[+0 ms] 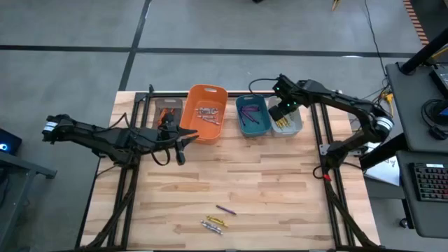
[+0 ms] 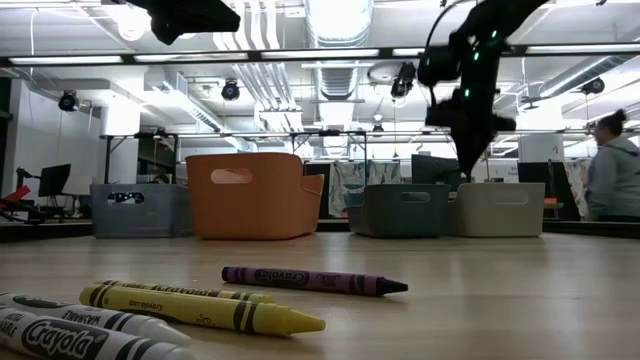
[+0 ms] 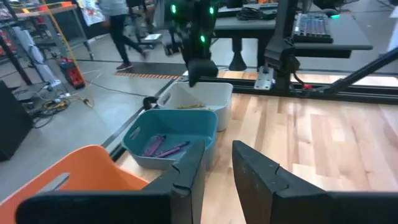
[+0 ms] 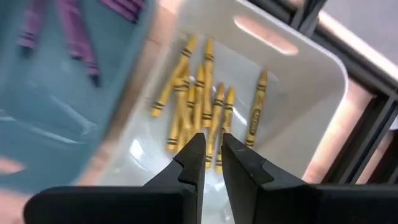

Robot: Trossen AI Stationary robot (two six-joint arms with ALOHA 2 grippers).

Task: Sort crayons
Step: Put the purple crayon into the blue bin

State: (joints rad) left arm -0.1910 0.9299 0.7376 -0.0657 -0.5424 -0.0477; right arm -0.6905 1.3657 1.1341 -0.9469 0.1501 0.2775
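Note:
Five loose crayons lie flat near the table's front edge: a purple one [image 2: 310,281], two yellow ones [image 2: 200,308] and two greyish ones [image 2: 70,335]. Four bins stand in a row at the far edge. The white bin [image 4: 311,93] holds several yellow crayons [image 4: 199,106], and the teal bin [image 3: 171,127] holds purple crayons [image 3: 163,146]. My right gripper [image 4: 212,144] hangs above the white bin, pointing steeply down, slightly open with nothing between its fingers. My left gripper [image 3: 217,158] waits raised in front of the orange bin [image 1: 206,112], open with nothing in it.
A dark bin [image 1: 168,112] stands left of the orange bin, which holds several crayons [image 1: 207,112]. The black frame rails [image 1: 318,140] run along the table's sides. A person [image 2: 612,165] stands in the room beyond the table. Bare wood [image 1: 238,175] lies between bins and loose crayons.

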